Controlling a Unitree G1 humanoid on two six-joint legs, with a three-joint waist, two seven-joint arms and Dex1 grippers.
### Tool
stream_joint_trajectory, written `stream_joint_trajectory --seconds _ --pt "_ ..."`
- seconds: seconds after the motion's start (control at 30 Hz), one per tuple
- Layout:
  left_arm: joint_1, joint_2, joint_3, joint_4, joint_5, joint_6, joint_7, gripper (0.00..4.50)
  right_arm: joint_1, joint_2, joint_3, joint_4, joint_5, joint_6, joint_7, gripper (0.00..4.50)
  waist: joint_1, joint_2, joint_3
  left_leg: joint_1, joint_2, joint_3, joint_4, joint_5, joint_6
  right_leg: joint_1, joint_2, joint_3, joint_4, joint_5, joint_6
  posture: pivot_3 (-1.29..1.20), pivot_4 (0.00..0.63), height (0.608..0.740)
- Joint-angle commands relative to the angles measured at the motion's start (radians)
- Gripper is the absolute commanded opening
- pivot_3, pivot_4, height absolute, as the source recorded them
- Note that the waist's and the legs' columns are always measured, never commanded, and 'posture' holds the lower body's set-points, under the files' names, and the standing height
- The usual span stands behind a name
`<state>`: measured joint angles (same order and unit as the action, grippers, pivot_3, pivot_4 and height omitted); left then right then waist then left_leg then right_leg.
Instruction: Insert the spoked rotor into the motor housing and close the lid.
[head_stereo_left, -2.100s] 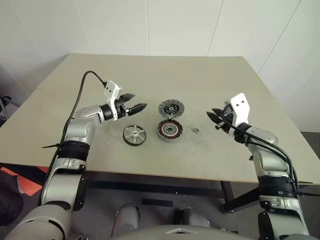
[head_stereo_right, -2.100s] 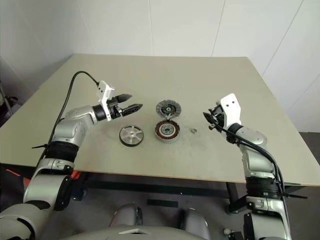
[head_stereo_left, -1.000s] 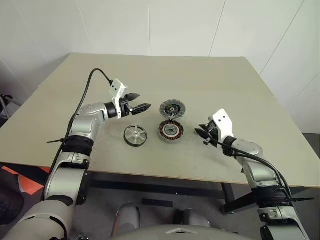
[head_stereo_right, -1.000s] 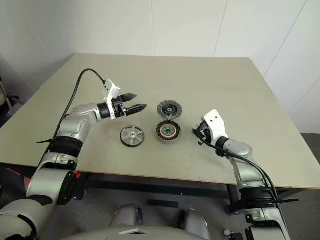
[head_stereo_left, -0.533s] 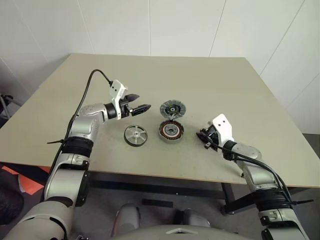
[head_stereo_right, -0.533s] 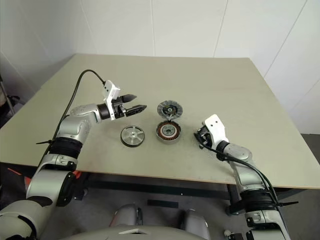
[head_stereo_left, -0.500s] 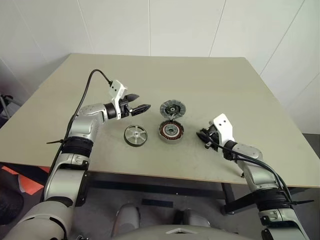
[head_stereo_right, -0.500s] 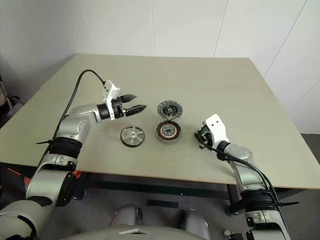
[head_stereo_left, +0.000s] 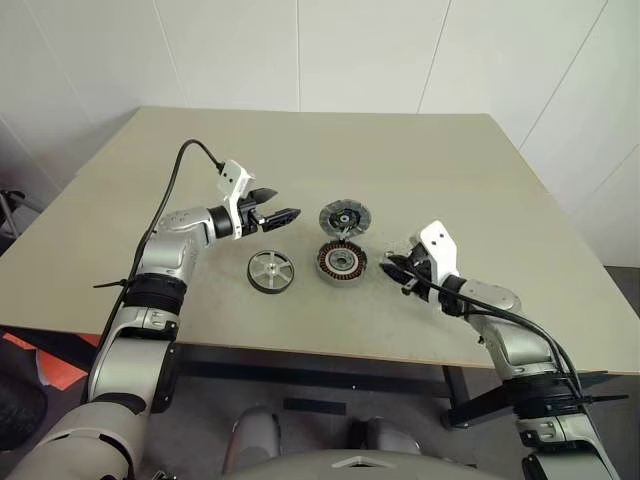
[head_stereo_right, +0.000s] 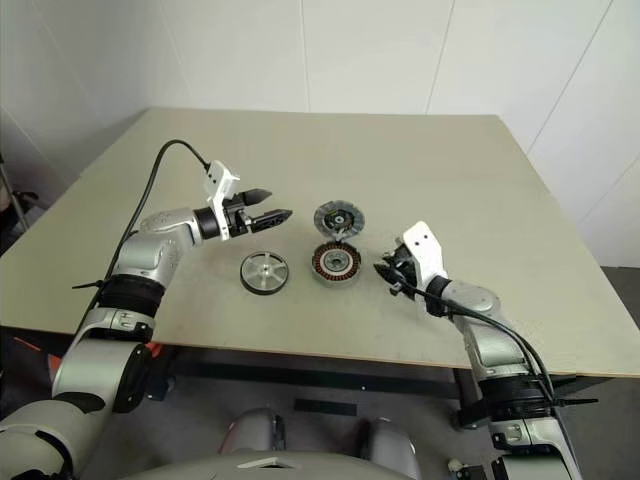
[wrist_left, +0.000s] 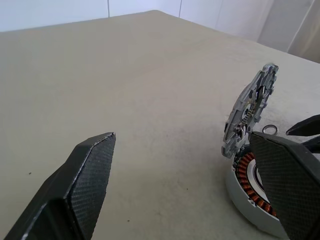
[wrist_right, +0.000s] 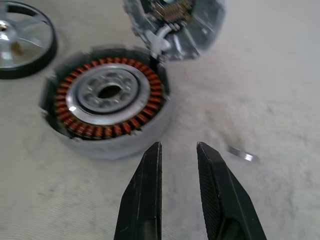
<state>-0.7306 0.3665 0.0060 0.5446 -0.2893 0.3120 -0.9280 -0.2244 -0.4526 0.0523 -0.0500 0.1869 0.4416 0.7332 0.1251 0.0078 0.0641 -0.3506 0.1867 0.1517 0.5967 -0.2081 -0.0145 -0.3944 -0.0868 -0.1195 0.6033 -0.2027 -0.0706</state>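
On the beige table (head_stereo_left: 420, 160), the left gripper (head_stereo_left: 283, 214) gapes empty; the right gripper (wrist_right: 178, 150), narrowly parted, seemingly holds nothing, aimed at the flat-lying motor housing (wrist_right: 106, 103).

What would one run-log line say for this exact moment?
spoked rotor: flat on table, untouched | motor housing: windings inside, no rotor | lid: open | left gripper: open | right gripper: narrow gap, empty, beside housing
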Motion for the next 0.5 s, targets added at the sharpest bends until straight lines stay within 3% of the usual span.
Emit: stream_joint_trajectory --seconds 0.03,0.2,0.5 --pt "-0.008 0.003 0.016 -0.018 0.000 -0.019 0.010 4.50 -0.028 -0.046 0.031 -0.078 0.004 0.026 0.042 1.19 0.001 0.000 0.000 0.000 0.000 0.000 0.000 0.000 0.000 0.000 0.000 0.000 0.000 0.000 0.000 0.00 0.000 0.740" --pt "0.004 0.002 0.019 -0.034 -0.005 -0.015 0.017 4.50 -0.043 -0.074 0.033 -0.053 -0.006 0.005 0.042 1.19 0.004 0.000 0.000 0.000 0.000 0.000 0.000 0.000 0.001 0.001 0.000 0.000 -0.001 -0.001 0.001 0.00 0.000 0.740" --pt "0.014 0.001 0.021 -0.042 -0.005 -0.013 0.027 4.50 -0.104 -0.035 -0.032 0.135 -0.088 -0.179 -0.145 1.19 0.000 0.000 0.000 -0.001 0.000 0.000 0.000 0.000 0.000 0.000 0.000 0.000 -0.001 -0.001 0.001 0.00 0.000 0.740"
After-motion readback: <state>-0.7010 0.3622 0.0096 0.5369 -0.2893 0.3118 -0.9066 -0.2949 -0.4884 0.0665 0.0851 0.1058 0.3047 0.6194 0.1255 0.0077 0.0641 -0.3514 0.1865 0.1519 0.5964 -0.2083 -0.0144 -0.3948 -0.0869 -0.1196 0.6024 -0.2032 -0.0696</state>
